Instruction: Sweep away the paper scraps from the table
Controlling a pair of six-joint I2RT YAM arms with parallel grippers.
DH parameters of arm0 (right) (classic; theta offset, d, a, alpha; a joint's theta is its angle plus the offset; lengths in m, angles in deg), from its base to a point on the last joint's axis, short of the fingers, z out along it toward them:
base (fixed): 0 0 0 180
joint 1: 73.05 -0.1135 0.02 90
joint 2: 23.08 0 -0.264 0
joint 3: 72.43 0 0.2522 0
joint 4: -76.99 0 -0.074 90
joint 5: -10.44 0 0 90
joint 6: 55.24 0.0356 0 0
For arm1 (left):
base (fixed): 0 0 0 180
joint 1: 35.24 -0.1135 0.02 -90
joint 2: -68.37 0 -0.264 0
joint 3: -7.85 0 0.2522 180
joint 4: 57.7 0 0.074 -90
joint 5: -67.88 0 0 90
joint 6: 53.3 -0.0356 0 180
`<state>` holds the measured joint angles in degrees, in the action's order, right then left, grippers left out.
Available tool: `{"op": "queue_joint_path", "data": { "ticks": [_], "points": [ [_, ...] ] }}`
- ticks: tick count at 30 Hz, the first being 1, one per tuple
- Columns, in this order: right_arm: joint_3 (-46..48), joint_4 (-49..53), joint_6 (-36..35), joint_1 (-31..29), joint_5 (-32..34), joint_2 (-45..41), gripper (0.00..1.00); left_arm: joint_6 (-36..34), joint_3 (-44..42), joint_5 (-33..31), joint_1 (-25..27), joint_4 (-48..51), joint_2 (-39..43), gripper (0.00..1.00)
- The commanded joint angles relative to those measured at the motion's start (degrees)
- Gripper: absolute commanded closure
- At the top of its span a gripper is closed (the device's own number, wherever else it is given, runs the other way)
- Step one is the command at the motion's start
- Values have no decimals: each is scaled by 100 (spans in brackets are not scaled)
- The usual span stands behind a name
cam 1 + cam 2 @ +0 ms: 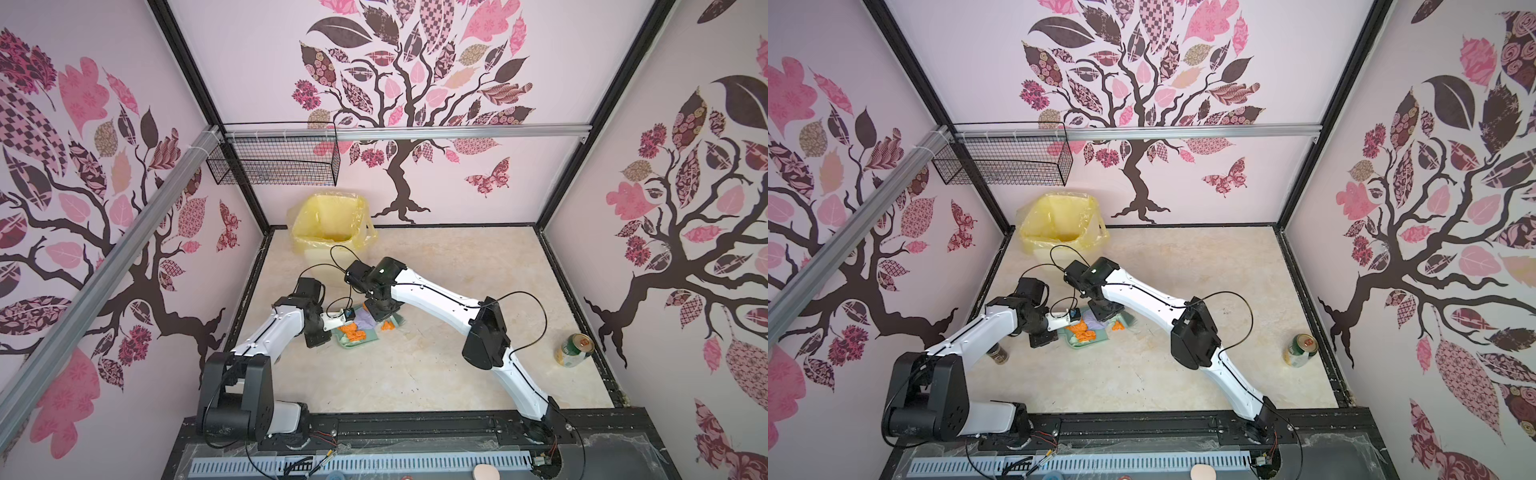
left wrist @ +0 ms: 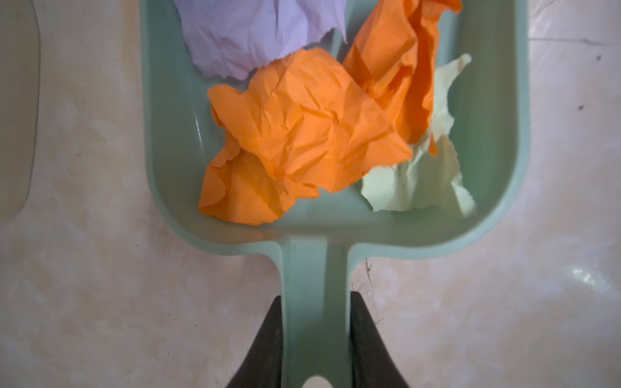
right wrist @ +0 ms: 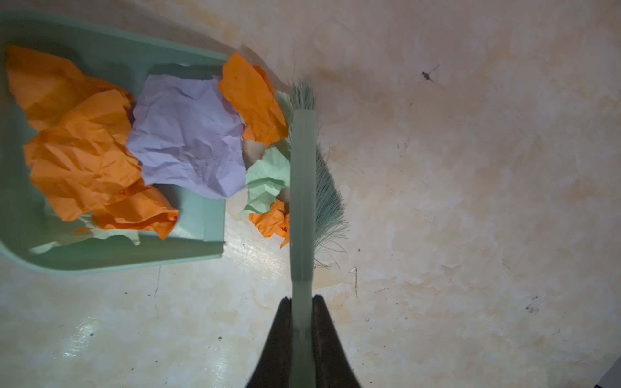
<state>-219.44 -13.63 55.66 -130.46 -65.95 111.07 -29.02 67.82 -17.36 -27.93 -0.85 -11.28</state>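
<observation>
A: In a top view, where are the paper scraps (image 1: 351, 331)?
B: They are bunched left of the middle of the table (image 1: 415, 374). Most sit inside the teal dustpan (image 1: 353, 344), under both wrists. The lined bin (image 1: 328, 224) stands farther back.
A: And the left wrist view?
B: The left gripper (image 2: 317, 295) pinches the dustpan handle, its jaws flat against the 2 sides. Orange, lilac and pale green pieces fill the tray.
A: The right wrist view?
B: The right gripper (image 3: 302, 298) is clamped on the handle of the brush (image 3: 302, 168). About 3 pieces lie outside the pan mouth, touching the brush, between it and the lip.
A: What does the coming stroke turn on?
B: Likely this: the brush's long axis runs roughly parallel to the pan's open edge, and the loose pieces sit on its left, the pan side. The right arm is nearer to them, so a leftward push should carry them in.
</observation>
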Motion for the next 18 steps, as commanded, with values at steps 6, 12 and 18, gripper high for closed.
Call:
{"op": "queue_joint_path", "data": {
  "ticks": [6,12,18],
  "points": [
    [-166,68,387,-200,-415,-447,100,486,458,-165,606,33,-314,100],
    [-165,2,630,-210,-412,-720,100,704,537,-54,841,50,-440,100],
    [-215,249,860,-209,-54,-946,100,821,417,194,868,58,-398,100]
  ]
}}
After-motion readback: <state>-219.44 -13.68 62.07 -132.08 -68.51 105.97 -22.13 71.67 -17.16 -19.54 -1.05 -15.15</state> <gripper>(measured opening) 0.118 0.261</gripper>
